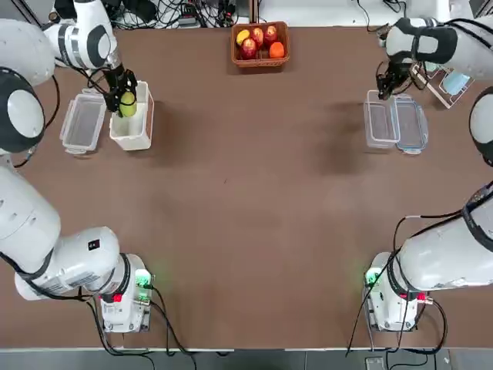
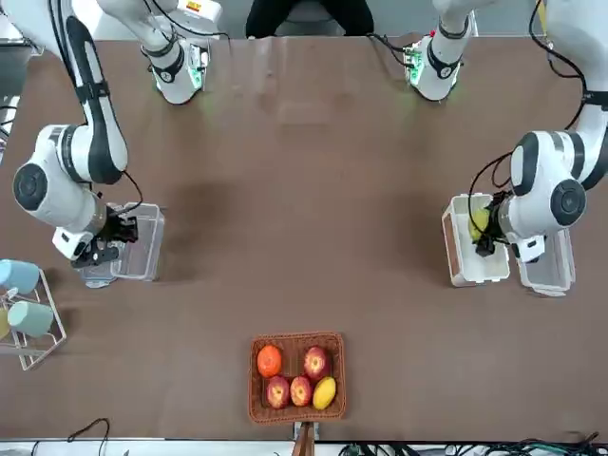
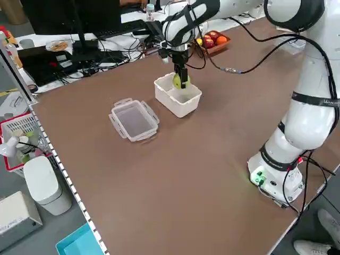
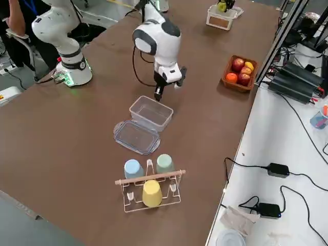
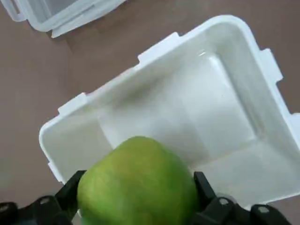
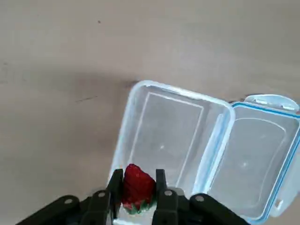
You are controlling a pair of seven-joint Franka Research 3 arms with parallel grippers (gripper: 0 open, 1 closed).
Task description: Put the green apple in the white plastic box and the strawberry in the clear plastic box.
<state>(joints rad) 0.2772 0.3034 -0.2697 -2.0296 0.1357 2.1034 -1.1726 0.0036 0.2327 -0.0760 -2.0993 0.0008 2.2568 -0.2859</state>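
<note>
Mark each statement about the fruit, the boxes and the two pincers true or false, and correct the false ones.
1. The left pincer holds the green apple over the white plastic box. True.
2. The strawberry already lies on the floor of the clear plastic box. False: the right pincer grips it above the box's edge.
3. The clear plastic box has its bluish lid folded open beside it. True.
4. The white plastic box holds a red fruit. False: it holds nothing.
5. The basket holds only red fruit. False: it also holds a yellow one and an orange one.
</note>
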